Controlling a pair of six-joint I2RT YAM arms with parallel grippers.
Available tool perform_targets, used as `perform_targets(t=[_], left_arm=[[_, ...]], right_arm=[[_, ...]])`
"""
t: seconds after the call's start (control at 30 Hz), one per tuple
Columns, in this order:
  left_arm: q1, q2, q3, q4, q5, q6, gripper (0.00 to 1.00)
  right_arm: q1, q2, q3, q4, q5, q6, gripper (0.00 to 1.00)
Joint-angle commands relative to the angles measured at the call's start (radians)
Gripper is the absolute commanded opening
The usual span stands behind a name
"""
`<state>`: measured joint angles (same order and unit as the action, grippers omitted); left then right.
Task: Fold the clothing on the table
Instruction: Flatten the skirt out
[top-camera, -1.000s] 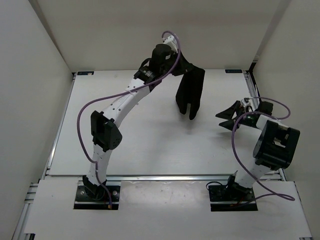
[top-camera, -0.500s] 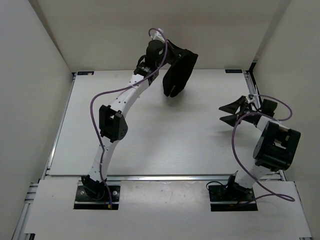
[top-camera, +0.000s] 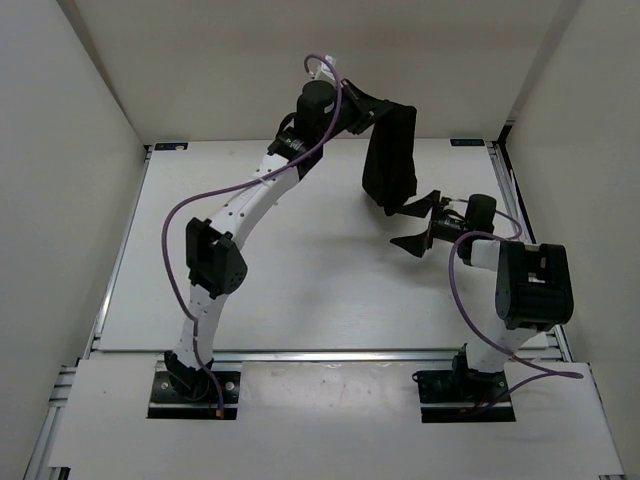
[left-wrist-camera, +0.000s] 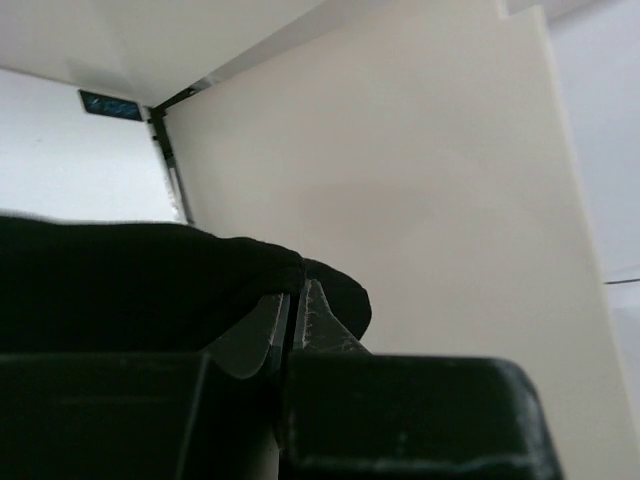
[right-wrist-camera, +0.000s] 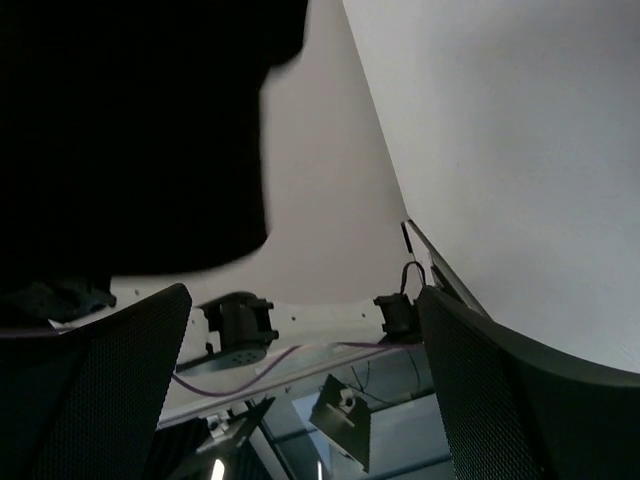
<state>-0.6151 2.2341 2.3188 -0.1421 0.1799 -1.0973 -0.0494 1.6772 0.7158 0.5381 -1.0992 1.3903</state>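
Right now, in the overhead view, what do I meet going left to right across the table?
The left arm's elbow block → left gripper → clothing → right arm's elbow block. The open right gripper overlaps the clothing, so it's left out.

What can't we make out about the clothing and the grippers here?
- Top external: the clothing hangs bunched from the left gripper, and its own folds hide the garment type. From overhead it is unclear whether its lower end touches the table or the right gripper.
- Left wrist: the gripper body blocks everything below the pinch.
- Right wrist: the clothing is cut off by the top and left edges.
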Motion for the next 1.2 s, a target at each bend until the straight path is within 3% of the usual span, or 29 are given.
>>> perform_targets(t=[0.0,0.23,0.43,0.67,0.77,0.93,1.07,1.17], left_arm=[[-0.017,-0.180,-0.036,0.035,-0.042,-0.010,0.00],[-0.100,-0.298,-0.216,0.110,-0.092,-0.042,0.00],[-0.140,-0.312,-0.242,0.105,-0.095,-0.049,0.00],[-0.150,-0.332,-0.283,0.116,-0.086,-0.055,0.00],[-0.149,-0.344,-0.309,0.108,-0.092,-0.055,0.00],[-0.153,-0.407,-0.401,0.105,-0.089,-0.049,0.00],[-0.152,-0.439,-0.486,0.130,-0.086,-0.050,0.00],[-0.141,-0.458,-0.513,0.133,-0.089,-0.056,0.00]], right_arm=[[-0.044,0.041,-0.013,0.069,0.050,0.099,0.99],[-0.041,0.058,0.022,0.054,0.024,0.157,0.99],[0.005,0.012,0.054,0.045,0.030,0.184,1.00],[-0.033,-0.037,0.027,0.011,0.025,0.174,0.97],[-0.062,-0.050,0.017,-0.019,0.022,0.159,0.76],[-0.128,-0.066,0.031,-0.070,0.013,0.121,0.25],[-0.148,-0.071,0.036,-0.073,-0.004,0.098,0.01],[-0.173,-0.073,0.054,-0.087,-0.008,0.064,0.00]])
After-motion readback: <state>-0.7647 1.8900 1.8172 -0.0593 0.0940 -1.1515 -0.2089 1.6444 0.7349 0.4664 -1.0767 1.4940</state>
